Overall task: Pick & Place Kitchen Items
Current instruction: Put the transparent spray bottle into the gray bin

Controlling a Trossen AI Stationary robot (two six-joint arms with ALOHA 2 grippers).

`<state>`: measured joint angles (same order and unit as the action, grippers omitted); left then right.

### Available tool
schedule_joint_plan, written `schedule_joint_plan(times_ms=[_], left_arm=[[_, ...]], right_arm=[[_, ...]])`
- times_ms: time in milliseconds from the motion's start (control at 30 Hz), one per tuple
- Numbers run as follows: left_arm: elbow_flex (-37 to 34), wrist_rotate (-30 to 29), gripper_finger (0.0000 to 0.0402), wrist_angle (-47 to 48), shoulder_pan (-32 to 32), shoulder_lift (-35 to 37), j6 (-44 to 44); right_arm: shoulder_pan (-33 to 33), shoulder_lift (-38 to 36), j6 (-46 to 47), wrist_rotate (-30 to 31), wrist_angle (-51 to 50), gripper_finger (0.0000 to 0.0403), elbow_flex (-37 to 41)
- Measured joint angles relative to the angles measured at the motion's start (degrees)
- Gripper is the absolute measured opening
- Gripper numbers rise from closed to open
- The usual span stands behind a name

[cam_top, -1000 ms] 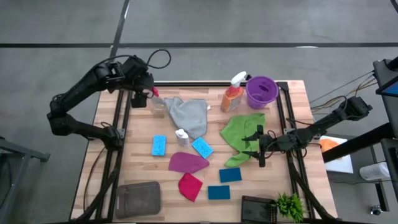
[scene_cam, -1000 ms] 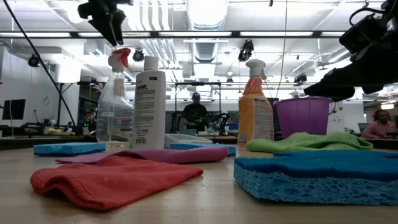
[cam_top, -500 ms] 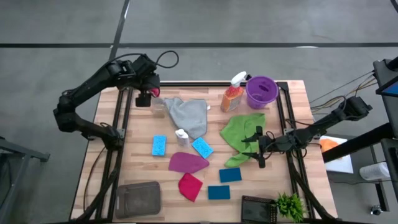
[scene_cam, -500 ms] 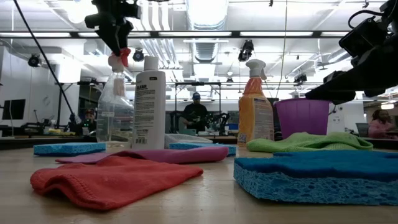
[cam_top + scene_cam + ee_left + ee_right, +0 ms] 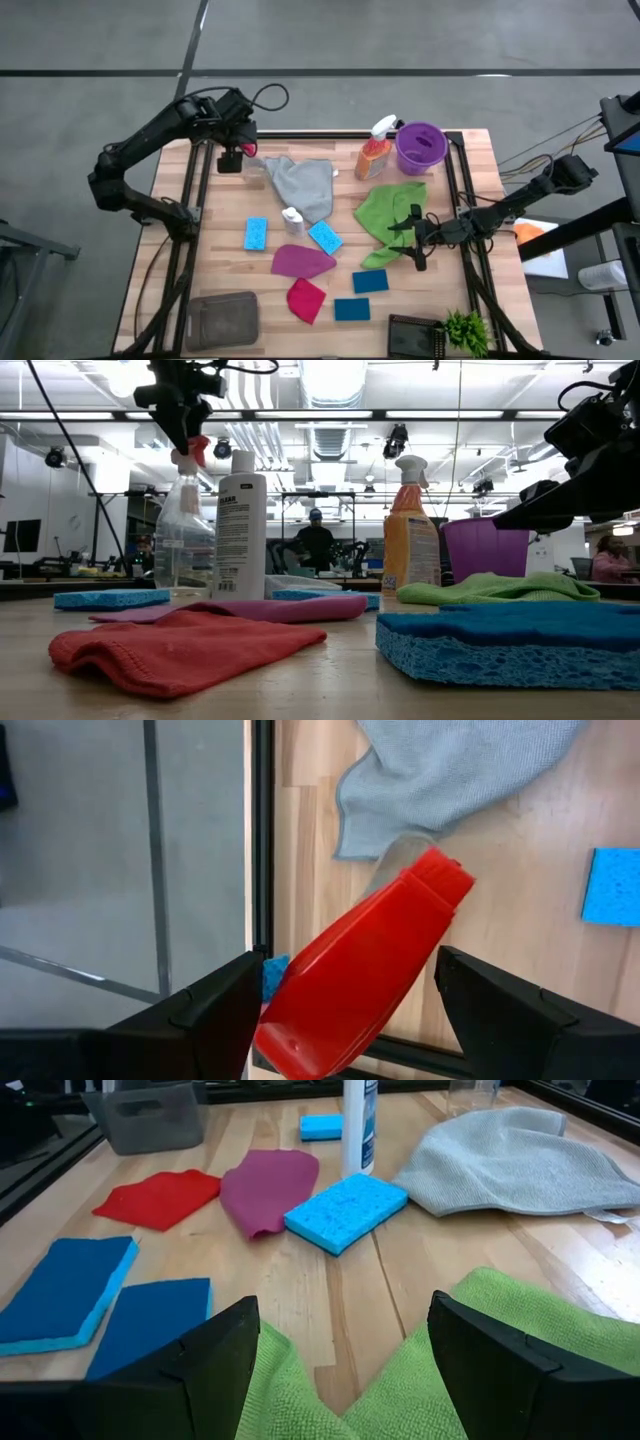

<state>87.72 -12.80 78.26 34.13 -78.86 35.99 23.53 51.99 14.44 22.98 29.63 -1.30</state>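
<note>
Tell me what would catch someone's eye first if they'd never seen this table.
Probably the left pincer, open around the red trigger head of the clear spray bottle at the table's far left corner. Next, the bright scatter across the wooden table: green cloth under the open right pincer, grey cloth, magenta cloth, red cloth and blue sponges.

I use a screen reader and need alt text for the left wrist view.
The left gripper, fingers spread, straddles the red trigger head of the clear spray bottle, seen from above. Beneath lie the wooden table, a grey cloth and a blue sponge.
</note>
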Motion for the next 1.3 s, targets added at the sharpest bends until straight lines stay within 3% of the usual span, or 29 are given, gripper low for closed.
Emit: schedule_joint_plan(times_ms=[267, 567, 933, 1133, 1300], left_arm=[[0.0, 0.0, 0.0274, 0.0, 0.0, -0.1, -1.4], [0.1, 0.1, 0.0109, 1.9, 0.0, 0.0, -2.5], [1.2, -1.6, 0.0107, 7.2, -0.1, 0.1, -9.8], [6.0, -1.6, 0.0107, 12.1, -0.9, 0.1, -16.0], [11.4, 1.1, 0.0107, 11.9, -1.2, 0.2, -26.1]], right_arm=[[0.0, -0.1, 0.0, 0.0, 0.3, 0.0283, 0.0], [0.0, -0.1, 0.0, -0.2, 0.4, 0.0283, 0.0], [0.0, -0.1, -0.2, -0.3, 0.3, 0.0283, 0.1], [0.0, -0.1, -0.3, -0.3, 0.4, 0.0283, 0.1], [0.0, -0.1, -0.7, -0.4, 0.4, 0.0283, 0.1]])
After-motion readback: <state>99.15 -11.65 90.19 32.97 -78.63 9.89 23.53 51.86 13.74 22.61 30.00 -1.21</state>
